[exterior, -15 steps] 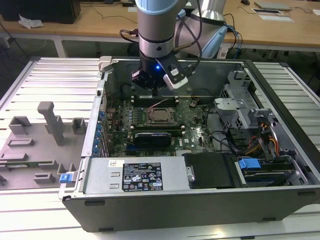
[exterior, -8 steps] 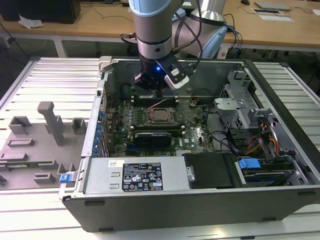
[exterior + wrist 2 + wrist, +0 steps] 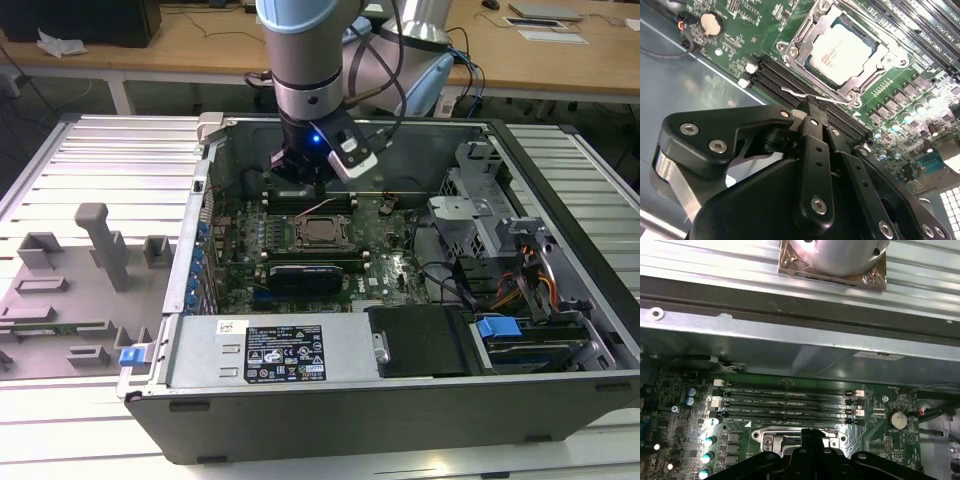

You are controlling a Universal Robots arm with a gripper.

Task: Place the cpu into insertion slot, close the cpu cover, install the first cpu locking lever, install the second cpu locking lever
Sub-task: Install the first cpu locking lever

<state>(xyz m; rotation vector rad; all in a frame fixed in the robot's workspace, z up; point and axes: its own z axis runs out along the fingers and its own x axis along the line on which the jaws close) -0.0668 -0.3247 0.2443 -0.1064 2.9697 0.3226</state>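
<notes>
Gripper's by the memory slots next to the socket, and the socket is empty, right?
Not empty. In the second wrist view the cpu lies in the insertion slot, framed by the cpu cover. The gripper is by the memory slots, as you say.

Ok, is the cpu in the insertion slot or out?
In. In the second wrist view the cpu lies flat inside the insertion slot, metal framing its edges.
</notes>
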